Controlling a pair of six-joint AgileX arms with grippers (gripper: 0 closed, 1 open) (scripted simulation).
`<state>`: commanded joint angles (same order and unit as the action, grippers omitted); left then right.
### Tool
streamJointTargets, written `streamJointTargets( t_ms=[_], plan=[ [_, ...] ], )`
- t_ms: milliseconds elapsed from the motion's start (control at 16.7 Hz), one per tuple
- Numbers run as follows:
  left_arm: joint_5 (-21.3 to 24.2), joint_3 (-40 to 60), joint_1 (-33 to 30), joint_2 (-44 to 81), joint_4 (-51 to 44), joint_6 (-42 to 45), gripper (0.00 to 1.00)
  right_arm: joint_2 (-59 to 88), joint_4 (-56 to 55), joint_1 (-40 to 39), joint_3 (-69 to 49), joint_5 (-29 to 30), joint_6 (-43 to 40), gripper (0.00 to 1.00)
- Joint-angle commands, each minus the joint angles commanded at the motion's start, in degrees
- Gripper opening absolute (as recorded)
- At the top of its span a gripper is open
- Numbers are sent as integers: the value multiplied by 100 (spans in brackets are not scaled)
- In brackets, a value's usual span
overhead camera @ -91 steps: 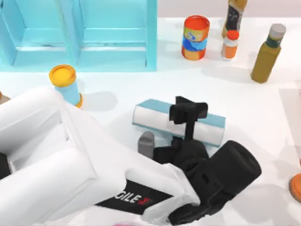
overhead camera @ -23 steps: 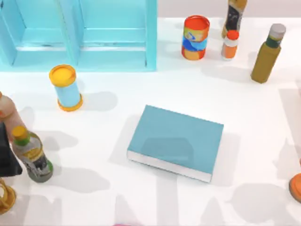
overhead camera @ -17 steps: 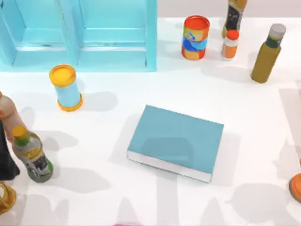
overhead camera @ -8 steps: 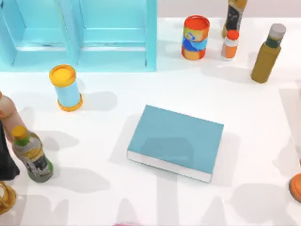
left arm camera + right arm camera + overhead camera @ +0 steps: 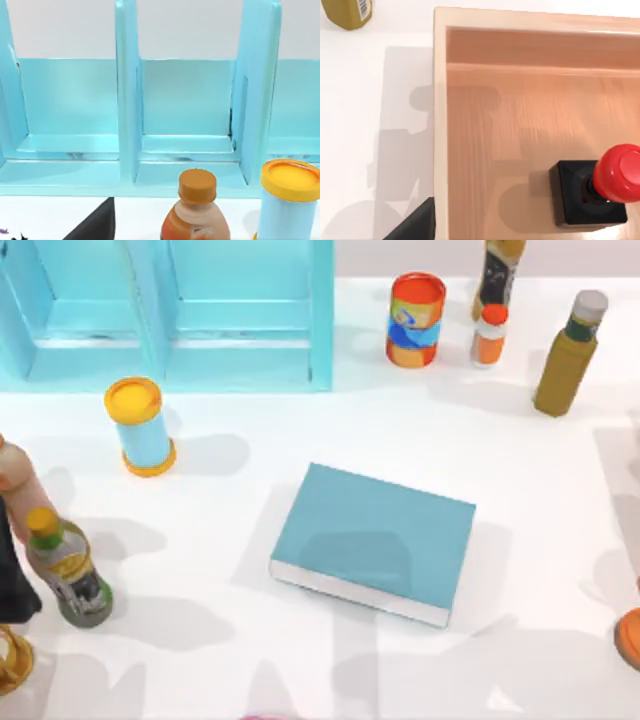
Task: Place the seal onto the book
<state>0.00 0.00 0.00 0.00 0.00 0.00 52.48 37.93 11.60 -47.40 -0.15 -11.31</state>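
Since five and a half seconds ago our left arm has swung off the table's middle to the top view's left edge, and the book (image 5: 372, 540), then up on its edge under that arm, lies flat with its teal cover up. In the last half second only the shadows at the lower right have shifted.

The seal (image 5: 592, 192) sits inside a wooden tray (image 5: 440, 125), on its floor and away from the wall that shows. The right gripper (image 5: 416, 223) hangs above that wall, beside the seal rather than over it. The left gripper (image 5: 95, 226) faces the blue cabinet (image 5: 127, 100), parked. We cannot tell how wide either gripper is set.

The pickup is not yet begun, in our judgement. The knob is round and glossy, so a grip on it could slip. The tray wall could catch the block if the lift is low, and the olive bottle (image 5: 566, 355) stands near a likely path to the book. Set down off level, the seal might topple.

The book's long axis runs left to right across the top view, dipping slightly to the right, with its white page edges toward the near side. The seal's red knob seems to point up toward the wrist camera, though we cannot rule out that it is leaning.
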Motion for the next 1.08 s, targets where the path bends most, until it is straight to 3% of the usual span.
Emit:
streamJointTargets(
  t_ms=[600, 840, 1080],
  plan=[
    [0, 0, 0, 0, 0, 0, 100, 4902, 3480, 1072, -4283, 5, -1023, 100],
    [0, 0, 0, 0, 0, 0, 100, 5691, 4049, 1262, -5075, 7, -1204, 100],
    [0, 0, 0, 0, 0, 0, 100, 5749, 4093, 1277, -5137, 7, -1218, 100]
  ],
)
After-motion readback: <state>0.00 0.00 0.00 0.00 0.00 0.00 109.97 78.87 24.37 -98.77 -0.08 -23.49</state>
